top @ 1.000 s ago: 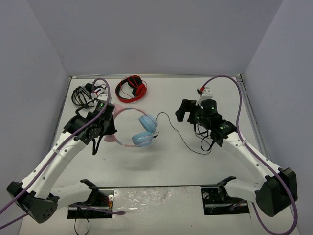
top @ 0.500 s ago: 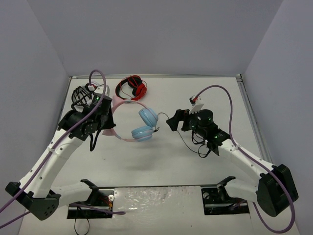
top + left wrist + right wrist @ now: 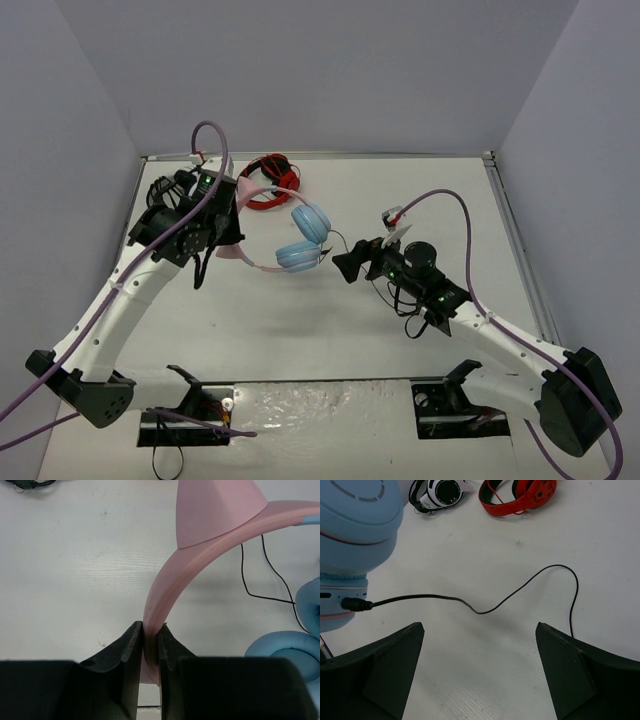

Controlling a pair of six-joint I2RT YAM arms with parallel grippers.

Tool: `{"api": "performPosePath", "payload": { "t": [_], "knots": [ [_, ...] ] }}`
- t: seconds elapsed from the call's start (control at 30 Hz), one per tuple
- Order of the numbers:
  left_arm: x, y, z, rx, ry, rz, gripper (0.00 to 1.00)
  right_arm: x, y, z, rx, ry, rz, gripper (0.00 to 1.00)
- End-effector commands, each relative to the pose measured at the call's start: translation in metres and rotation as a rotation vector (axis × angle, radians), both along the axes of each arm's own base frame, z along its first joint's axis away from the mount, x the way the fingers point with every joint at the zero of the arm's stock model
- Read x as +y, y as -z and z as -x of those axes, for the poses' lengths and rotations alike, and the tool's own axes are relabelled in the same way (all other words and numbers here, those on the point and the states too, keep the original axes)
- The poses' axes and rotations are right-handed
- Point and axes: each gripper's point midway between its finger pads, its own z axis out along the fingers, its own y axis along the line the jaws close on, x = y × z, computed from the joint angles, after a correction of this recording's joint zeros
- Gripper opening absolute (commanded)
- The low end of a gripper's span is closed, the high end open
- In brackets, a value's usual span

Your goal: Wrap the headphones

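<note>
- The step in hand, as I judge it, is catching the loose cord so that it can be wound round the set.
- On the left, the left pincer [image 3: 150,630] should stay firm on the pink cat-eared plastic headband [image 3: 162,585]. It should also hold the over-ear headphones [image 3: 300,238] steady, so that a pull on the cord does not swing them or strain the plug.
- On the right, the long thin black cable [image 3: 485,609] leaves a plug in the lower of the light blue round ear cups [image 3: 350,525] and snakes across just ahead of the right pincer [image 3: 480,627].
- A good catch would be a little way from the plug, with the cord centred in the gap and the tips low enough to trap so thin a line. A catch too near the plug risks knocking the cup.
- The left pincer is clenched and grasps the headband, one finger pressed to each side of the band. The cat ear stands just ahead of it and the ear cups lie off to its right. The set seems raised off the white surface [image 3: 450,200].
- The right pincer is released, its fingers spread wide. It holds nothing and touches nothing.
- The cable is just beyond the right pincer's opening, not yet between the fingers, and the blue cup is close at its front left.
- The red-and-black headphones [image 3: 517,495] and the black-and-white headphones [image 3: 440,492] lie well ahead of it.
</note>
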Motion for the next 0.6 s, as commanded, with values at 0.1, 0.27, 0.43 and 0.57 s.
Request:
{"api": "performPosePath", "payload": {
  "t": [0.1,0.27,0.43,0.57],
  "knots": [
    [-0.01,-0.067,-0.018,-0.19,0.004,0.113,0.0,0.004,-0.031,-0.01,-0.115,0.017,-0.039,0.89],
    [-0.009,-0.075,-0.019,-0.205,0.003,0.116,0.0,0.007,-0.033,-0.011,-0.125,0.019,-0.049,0.89],
    [-0.01,-0.085,-0.019,-0.217,0.008,0.126,0.0,0.014,-0.03,-0.019,-0.128,0.023,-0.054,0.88],
    [-0.011,-0.092,-0.019,-0.227,0.016,0.133,0.0,0.022,-0.033,-0.031,-0.155,0.041,-0.05,0.87]
  ]
}}
